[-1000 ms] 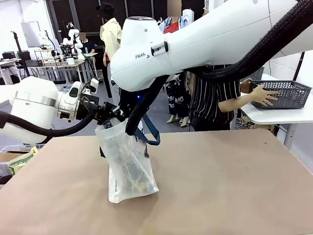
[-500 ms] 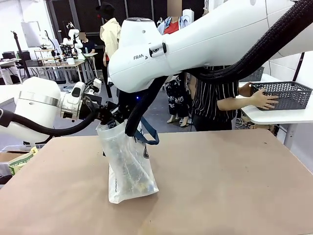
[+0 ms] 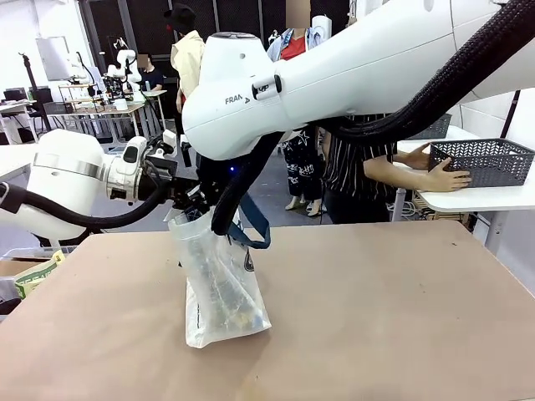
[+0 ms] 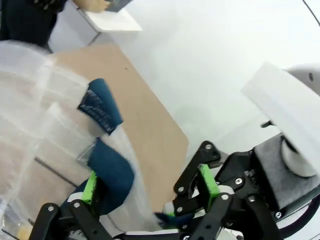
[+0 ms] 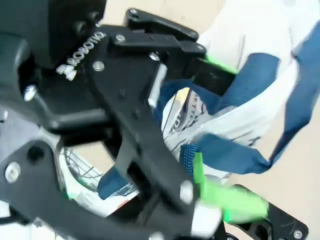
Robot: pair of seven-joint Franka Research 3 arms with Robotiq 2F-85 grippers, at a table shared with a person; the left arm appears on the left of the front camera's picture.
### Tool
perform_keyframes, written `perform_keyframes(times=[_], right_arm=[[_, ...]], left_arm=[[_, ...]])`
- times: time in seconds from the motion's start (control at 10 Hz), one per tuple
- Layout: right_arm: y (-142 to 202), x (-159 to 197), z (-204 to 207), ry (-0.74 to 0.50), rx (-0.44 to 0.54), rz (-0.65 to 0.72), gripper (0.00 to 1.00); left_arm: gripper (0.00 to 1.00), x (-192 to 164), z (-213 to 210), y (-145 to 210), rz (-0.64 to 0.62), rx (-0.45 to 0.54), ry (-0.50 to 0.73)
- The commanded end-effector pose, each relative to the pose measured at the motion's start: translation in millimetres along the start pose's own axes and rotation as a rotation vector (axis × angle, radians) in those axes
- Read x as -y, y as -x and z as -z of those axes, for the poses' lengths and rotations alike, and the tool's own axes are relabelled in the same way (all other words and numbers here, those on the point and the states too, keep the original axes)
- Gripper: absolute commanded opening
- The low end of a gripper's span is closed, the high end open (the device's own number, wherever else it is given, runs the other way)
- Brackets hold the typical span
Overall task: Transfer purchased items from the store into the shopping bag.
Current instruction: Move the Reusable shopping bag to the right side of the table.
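Observation:
The shopping bag (image 3: 221, 288) stands on the brown table (image 3: 376, 317), translucent, with navy handles. Purchased items (image 3: 236, 316) show dimly through its lower part, and a printed packet (image 5: 181, 116) lies inside its mouth. My right gripper (image 3: 224, 217) reaches down at the bag's top and is shut on a navy handle strap (image 5: 227, 154). My left gripper (image 3: 185, 203) is at the bag's rim from the left, with its green pads (image 4: 91, 184) wide apart and the other navy strap (image 4: 112, 175) loose between them. The store (image 3: 489, 160), a dark lattice basket, sits on a white side table under a person's hands.
The person (image 3: 368, 167) in a striped shirt stands beyond the far edge, both hands on the basket. A white side table (image 3: 476, 199) is at the far right. A box with printed packs (image 3: 33, 274) sits off the table's left edge.
My left gripper's jaws have opened at the bag's rim and the arm has risen slightly. The person's hands shifted along the basket. The right gripper kept its hold.

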State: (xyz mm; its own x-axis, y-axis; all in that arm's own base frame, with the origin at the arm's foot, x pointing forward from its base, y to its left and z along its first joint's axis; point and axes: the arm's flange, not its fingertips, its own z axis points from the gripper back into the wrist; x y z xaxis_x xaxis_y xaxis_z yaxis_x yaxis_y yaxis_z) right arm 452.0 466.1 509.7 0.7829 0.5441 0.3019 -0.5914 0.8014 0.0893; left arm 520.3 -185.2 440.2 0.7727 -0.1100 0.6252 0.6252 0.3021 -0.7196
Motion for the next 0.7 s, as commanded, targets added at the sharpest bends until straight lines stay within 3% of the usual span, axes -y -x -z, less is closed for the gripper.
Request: perform_keyframes(times=[0.0,0.3,0.6], right_arm=[[-9,-5,2,0.003,0.016,-0.022,0.0],[-9,-10,2,0.004,0.018,-0.036,0.0],[-8,-11,2,0.003,0.017,-0.034,0.0]], left_arm=[[1.0,-3,5,-5,0.044,-0.001,0.113],[1.0,-10,26,-14,0.013,-0.079,0.08],[1.0,-11,44,-19,-0.032,-0.16,-0.051]])
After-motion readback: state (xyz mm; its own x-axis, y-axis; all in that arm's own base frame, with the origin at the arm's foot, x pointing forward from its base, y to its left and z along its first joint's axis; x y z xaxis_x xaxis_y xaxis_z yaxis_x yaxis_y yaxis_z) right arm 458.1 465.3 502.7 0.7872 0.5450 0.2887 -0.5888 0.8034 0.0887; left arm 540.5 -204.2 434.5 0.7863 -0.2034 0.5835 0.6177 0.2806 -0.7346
